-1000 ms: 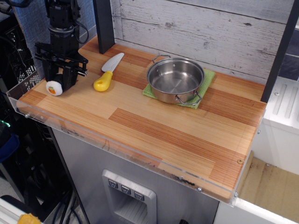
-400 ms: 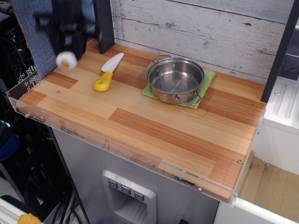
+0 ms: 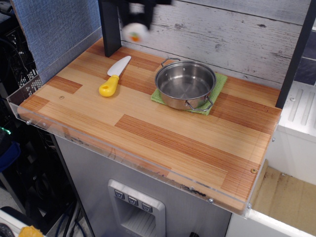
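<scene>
Hanging above the counter point(image 3: 163, 143), up-left of the steel pot point(image 3: 186, 84), the white-and-orange roll point(image 3: 136, 32) is pinched in the blurred gripper point(image 3: 138, 17), evidently narrowed on it; the pot rests on a green cloth point(image 3: 219, 80); a yellow-handled knife point(image 3: 112, 79) lies flat left of the pot.

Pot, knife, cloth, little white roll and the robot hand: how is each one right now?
pot: upright, empty, on the green cloth.
green cloth: lying flat under the pot.
knife: lying flat on the wooden counter, nothing touching it.
white roll: up in the air, blurry, held from above.
hand: at the top edge, mostly cut off, shut on the white roll.
</scene>
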`<state>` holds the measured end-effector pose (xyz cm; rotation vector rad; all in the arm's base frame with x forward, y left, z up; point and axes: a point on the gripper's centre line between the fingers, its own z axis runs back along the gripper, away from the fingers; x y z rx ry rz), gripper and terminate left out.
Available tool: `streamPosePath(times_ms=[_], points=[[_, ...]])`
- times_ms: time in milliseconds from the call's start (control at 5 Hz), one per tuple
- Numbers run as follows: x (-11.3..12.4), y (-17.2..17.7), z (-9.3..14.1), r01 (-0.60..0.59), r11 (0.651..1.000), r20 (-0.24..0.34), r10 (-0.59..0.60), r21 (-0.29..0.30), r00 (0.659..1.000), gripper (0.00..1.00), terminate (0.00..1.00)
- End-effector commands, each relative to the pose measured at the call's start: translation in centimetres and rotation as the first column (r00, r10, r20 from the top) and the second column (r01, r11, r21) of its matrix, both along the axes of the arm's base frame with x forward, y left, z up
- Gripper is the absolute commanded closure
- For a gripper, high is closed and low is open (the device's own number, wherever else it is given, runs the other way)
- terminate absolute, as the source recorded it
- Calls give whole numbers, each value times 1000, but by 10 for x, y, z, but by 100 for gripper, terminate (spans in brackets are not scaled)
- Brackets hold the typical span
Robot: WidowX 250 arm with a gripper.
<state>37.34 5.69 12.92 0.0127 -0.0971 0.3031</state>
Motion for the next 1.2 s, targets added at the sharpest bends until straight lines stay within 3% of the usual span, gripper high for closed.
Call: streamPosePath(times_ms=[0, 200, 400, 800, 1000], points=[[15, -41, -20, 42, 999, -57, -41, 24, 998, 100, 0], [14, -30, -32, 22, 999, -78, -20, 28, 997, 100, 0], [8, -21, -34, -6, 1000, -84, 9, 27, 996, 0, 0], [6, -25, -9, -9, 1000, -3, 9, 8, 1000, 0, 0], [-3, -31, 30, -7, 999, 103, 3, 42, 995, 0, 0]])
